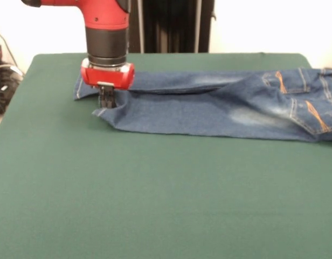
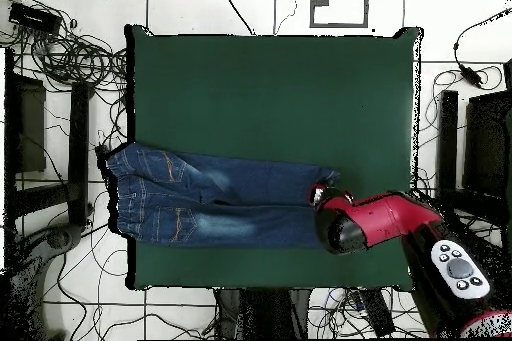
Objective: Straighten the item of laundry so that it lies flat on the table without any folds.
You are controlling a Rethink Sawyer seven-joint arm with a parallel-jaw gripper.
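The small blue denim jeans (image 1: 209, 105) lie stretched along the far half of the green table (image 1: 155, 205). The legs point left and the waist with orange-stitched pockets is at the right edge of the front view. The two legs lie side by side, with creases near the crotch. My gripper (image 1: 105, 101) points straight down at the leg hems, its fingers close together on the cuff of the near leg. In the overhead view the jeans (image 2: 210, 199) reach the table's left edge (image 2: 131, 107), and the arm's red wrist (image 2: 345, 222) covers the hem end.
Cables (image 2: 70, 57) and black stands (image 2: 30, 127) lie on the floor around the table. The arm's control pad (image 2: 458, 265) shows at the lower right of the overhead view. A dark stand (image 1: 171, 24) rises behind the table's far edge.
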